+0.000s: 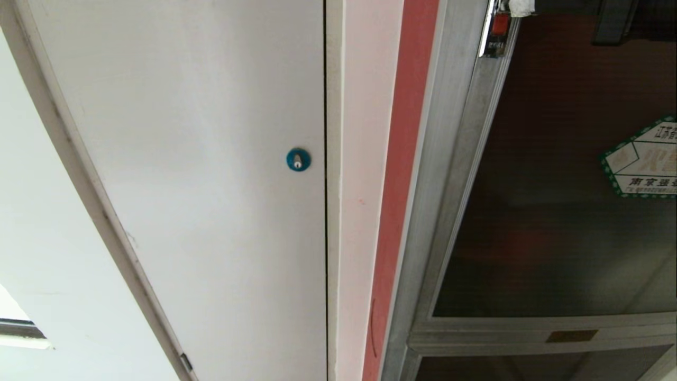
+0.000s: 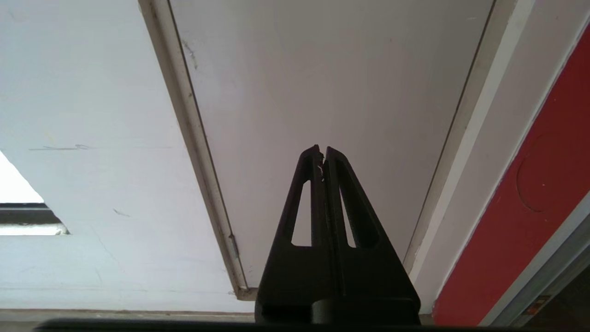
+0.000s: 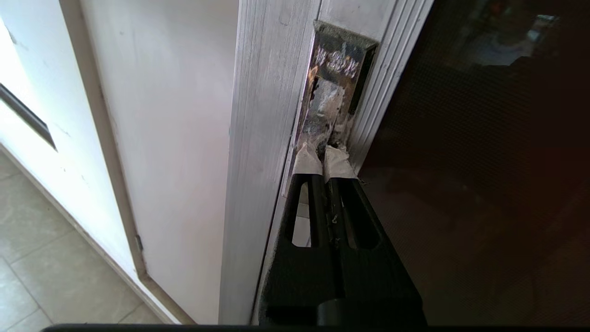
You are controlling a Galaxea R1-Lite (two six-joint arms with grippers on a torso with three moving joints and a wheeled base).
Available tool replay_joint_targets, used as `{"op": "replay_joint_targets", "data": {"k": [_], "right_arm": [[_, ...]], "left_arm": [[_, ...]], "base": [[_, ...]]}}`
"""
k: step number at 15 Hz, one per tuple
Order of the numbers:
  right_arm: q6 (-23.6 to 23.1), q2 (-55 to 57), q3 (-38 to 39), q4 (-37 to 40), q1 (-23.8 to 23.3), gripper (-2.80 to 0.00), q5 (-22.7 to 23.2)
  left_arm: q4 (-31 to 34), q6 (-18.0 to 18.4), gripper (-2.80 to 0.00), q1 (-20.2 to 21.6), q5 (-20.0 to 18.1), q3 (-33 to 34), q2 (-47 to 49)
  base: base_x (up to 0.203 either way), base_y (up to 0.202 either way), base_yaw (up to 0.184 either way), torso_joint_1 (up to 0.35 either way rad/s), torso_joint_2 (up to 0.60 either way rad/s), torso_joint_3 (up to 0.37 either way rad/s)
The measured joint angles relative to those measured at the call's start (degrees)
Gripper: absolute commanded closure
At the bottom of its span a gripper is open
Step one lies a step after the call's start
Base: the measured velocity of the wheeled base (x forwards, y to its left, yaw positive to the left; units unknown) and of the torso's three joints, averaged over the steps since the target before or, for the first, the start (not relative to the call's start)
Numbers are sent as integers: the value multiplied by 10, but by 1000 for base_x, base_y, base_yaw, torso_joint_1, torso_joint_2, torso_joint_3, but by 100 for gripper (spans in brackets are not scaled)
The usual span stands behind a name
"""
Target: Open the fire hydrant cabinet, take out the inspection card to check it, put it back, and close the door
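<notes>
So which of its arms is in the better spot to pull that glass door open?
The right. The right gripper is shut at the latch on the door edge; the left gripper faces the plain white door.

Right hand [image 3: 325, 154] reaches forward, taped fingers pressed together; left hand [image 2: 321, 152] parked, fingers closed

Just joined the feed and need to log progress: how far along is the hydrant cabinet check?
Nothing looks done: the door of the fire hydrant cabinet looks shut. In hand: the right gripper, shut, is at the latch on the door's edge. The left gripper is shut, facing a white door. Opening, checking the card, returning it and closing remain.
</notes>
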State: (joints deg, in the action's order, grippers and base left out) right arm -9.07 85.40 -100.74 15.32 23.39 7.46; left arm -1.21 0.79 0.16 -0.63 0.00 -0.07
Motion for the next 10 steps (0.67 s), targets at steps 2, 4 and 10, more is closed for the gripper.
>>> {"op": "replay_joint_targets", "data": {"k": [2,4,10], "right_arm": [[0,3,0,0,0,0,0],[-1,4,0,-1,0,0,1],[-3,13,-2,-1,0,0,0]], "left_arm": [[0,0,0,0,0,0,0],[0,0,0,0,0,0,0],[0,0,0,0,0,0,0]], "base": [[0,0,0,0,0,0],[0,0,0,0,0,0],[0,0,0,0,0,0]]}}
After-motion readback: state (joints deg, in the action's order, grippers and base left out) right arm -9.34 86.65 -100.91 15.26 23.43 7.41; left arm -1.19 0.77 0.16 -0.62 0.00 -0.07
